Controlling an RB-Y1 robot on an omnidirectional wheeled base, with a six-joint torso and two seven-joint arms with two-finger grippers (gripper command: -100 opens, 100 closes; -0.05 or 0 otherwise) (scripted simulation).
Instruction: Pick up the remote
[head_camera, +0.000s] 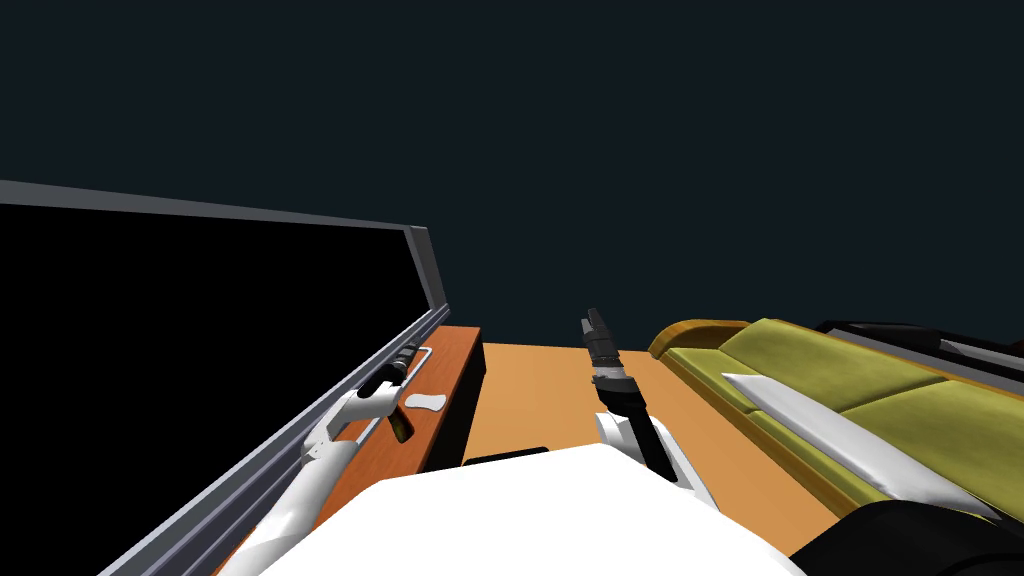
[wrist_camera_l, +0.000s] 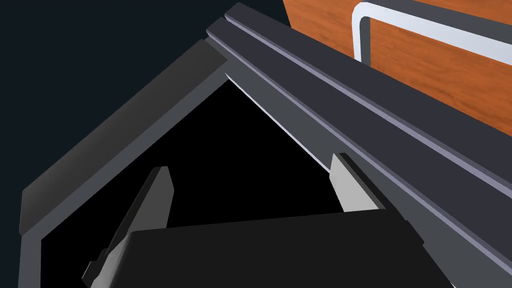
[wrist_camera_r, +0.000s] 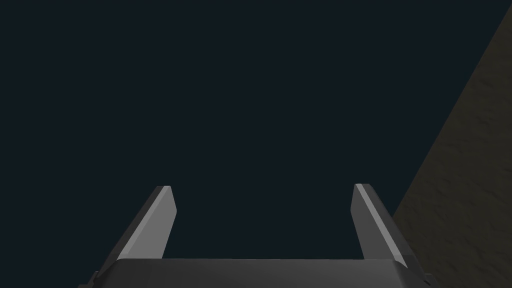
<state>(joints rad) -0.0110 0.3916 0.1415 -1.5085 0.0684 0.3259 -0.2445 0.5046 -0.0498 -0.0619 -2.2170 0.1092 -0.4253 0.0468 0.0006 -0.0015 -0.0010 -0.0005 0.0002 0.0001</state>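
No readable text, labels, numbers, signs

Dim render under flat, even light. The upper half of the head view is uniform dark blue-grey, and a pure black area occupies the left. The orange counter and olive sofa, lower centre and right, are brightest. Straight edges splay toward the corners.

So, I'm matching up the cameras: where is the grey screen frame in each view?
Head view: grey screen frame slants along the left, beside the wooden cabinet top.
Left wrist view: its corner, just past the open left gripper.
Right wrist view: open right gripper points away from it.
Shared landmark: that cabinet top.
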